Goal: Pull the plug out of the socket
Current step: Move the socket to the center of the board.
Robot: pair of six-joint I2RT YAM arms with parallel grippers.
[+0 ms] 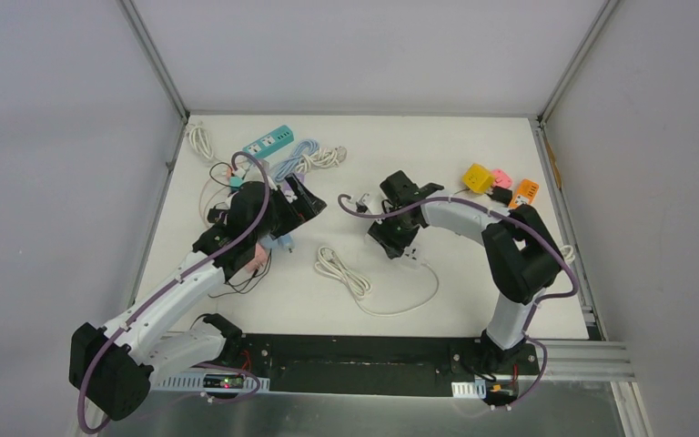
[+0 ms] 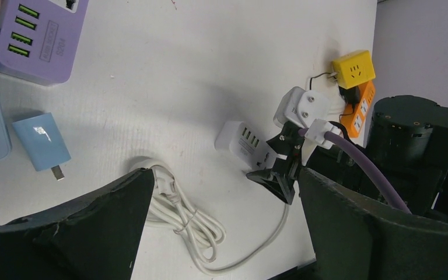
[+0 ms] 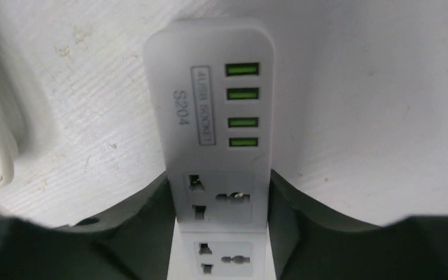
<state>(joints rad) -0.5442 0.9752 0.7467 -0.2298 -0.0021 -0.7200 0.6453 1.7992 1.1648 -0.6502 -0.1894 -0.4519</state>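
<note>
Nearest the lens of the right wrist camera, the right gripper point(image 3: 220, 195) pinches the white socket strip point(image 3: 210, 87) across its width, one finger against each long side, level with the first universal outlet. Both outlets that show there are empty, and no lead sits in the four green USB ports. The strip lies flat near the middle of the table point(image 2: 198, 58). The blue plug point(image 2: 41, 142) lies loose on the table with its prongs bare, well apart from that strip and near the purple strip point(image 2: 38, 38). The left gripper point(image 2: 226, 175) hangs close by, spread wide and holding nothing. Treat the separation as probably done, but confirm that no prong sits in any outlet before you release. If you must pull again, clamp the strip body firmly, take the plug by its flat sides, and draw straight along the prongs without rocking. Mind the coiled white cable point(image 2: 181, 216) on the table between the two arms, as it can snag a finger.
</note>
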